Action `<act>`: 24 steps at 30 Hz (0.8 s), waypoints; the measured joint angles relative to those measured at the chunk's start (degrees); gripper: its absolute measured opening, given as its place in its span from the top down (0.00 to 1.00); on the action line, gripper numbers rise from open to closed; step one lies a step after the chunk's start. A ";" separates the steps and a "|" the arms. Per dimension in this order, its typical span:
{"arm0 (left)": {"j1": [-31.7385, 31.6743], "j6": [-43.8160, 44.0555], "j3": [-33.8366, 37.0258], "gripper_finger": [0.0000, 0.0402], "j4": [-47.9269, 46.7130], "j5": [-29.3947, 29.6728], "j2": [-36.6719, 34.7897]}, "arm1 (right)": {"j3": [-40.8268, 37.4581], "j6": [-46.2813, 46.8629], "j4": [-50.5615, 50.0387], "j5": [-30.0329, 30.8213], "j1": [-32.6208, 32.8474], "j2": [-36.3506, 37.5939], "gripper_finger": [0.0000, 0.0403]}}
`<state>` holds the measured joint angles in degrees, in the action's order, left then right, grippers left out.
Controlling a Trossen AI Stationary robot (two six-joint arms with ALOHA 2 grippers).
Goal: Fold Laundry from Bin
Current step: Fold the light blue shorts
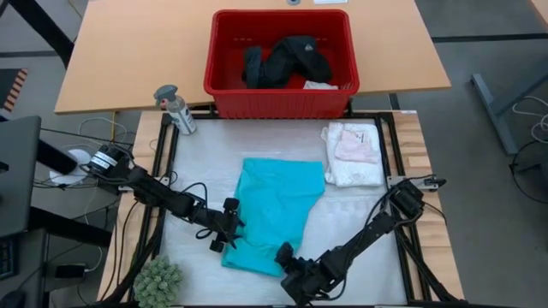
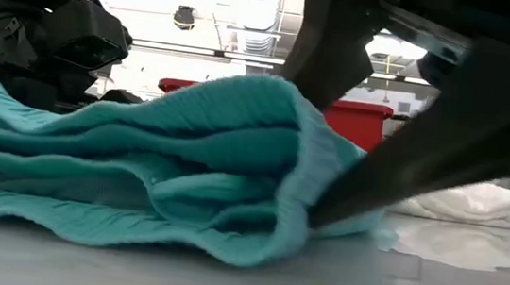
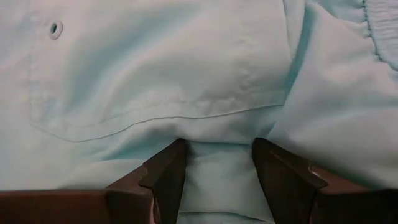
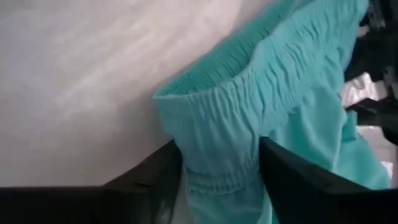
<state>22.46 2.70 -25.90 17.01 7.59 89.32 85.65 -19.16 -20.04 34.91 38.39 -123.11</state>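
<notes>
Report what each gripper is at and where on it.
Both are at the turquoise garment, not yet holding it: the left gripper at its left edge, the right gripper on the gathered elastic band at its near corner.

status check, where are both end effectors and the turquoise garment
Left end effector on left edge of folded turquoise fabric garment, cloth between its fingers. Right end effector at near elastic hem, straddling it. Nothing in the way.

A: Views, item one? Overhead camera, facing straight down on the whole white-covered worktop point(image 1: 360, 214) and the red slotted plastic bin point(image 1: 281, 94).
B: Item two: level camera at worktop height, very near the folded turquoise fabric garment point(image 2: 165, 181).
A: Both wrist cameras press close on that same garment.
</notes>
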 joint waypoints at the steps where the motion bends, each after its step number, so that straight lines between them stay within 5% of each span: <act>1: -0.11 0.00 -0.01 0.54 0.00 -0.26 0.00 | 0.00 0.90 -0.28 0.11 -0.09 0.00 0.48; 7: -0.18 0.01 -0.03 0.54 -0.06 -1.18 -0.01 | 2.90 9.94 -6.83 -1.52 0.03 0.32 0.92; 20: -0.37 12.65 -0.57 0.54 -0.03 -7.24 -0.61 | 19.10 56.23 -31.81 -4.93 -2.95 0.71 0.92; 24: -0.34 17.21 -2.06 0.54 -3.79 -8.80 -4.15 | 19.97 61.08 -33.90 -5.05 -3.37 0.66 0.92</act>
<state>22.12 19.91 -27.96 13.22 -1.21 85.17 105.62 41.92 -53.94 29.87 35.02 -122.45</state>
